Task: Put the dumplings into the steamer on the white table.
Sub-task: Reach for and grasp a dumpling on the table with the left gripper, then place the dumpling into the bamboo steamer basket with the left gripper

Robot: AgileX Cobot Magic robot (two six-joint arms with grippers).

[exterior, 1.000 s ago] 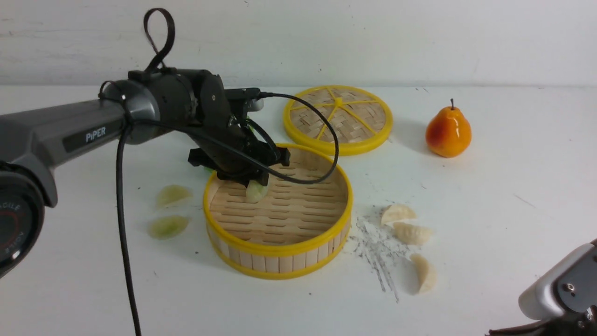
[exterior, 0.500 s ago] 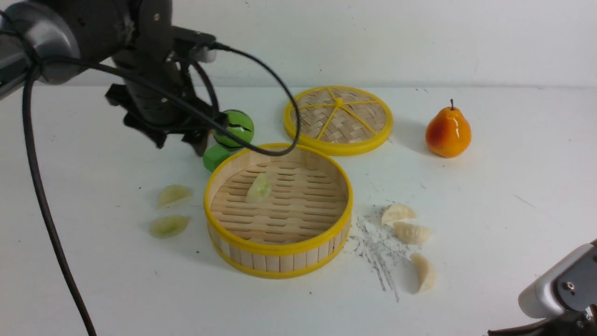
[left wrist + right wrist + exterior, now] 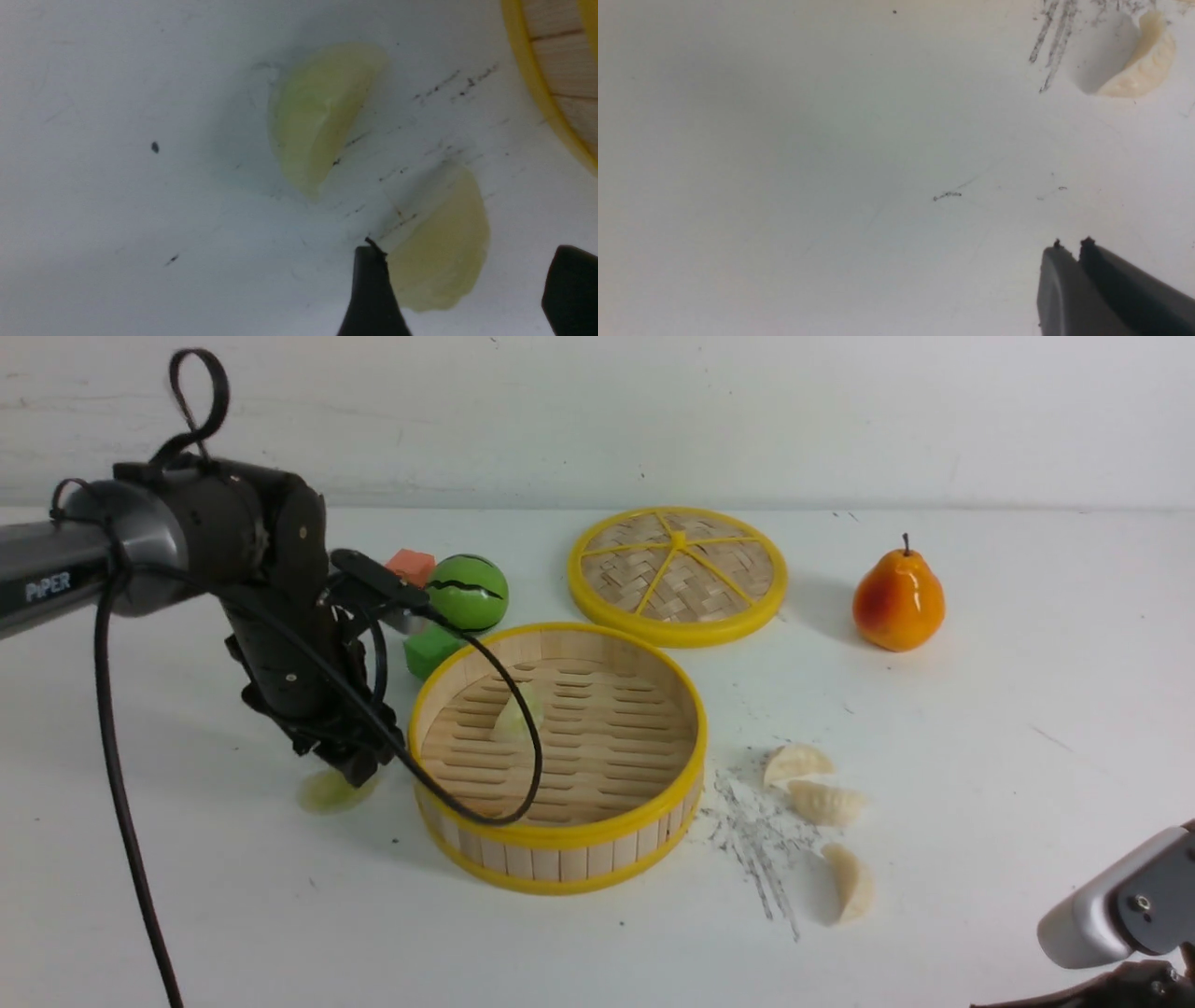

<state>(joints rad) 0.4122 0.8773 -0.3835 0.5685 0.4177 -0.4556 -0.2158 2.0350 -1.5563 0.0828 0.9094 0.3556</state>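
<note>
The white worktop [image 3: 980, 728] is scuffed, with grey scratches [image 3: 756, 845] right of the steamer [image 3: 560, 835], and a plain white wall [image 3: 747, 411] stands behind its far edge. One green dumpling [image 3: 516, 714] lies inside the steamer. The left gripper [image 3: 467, 254] hangs low at the steamer's left side with its jaws spread. A second green dumpling [image 3: 439, 252] lies on the worktop between them, and a third green dumpling [image 3: 317, 116] lies near it. Three cream dumplings [image 3: 826, 801] lie beside the scratches. The right gripper [image 3: 1071, 245], clenched and empty, is over the near right corner.
</note>
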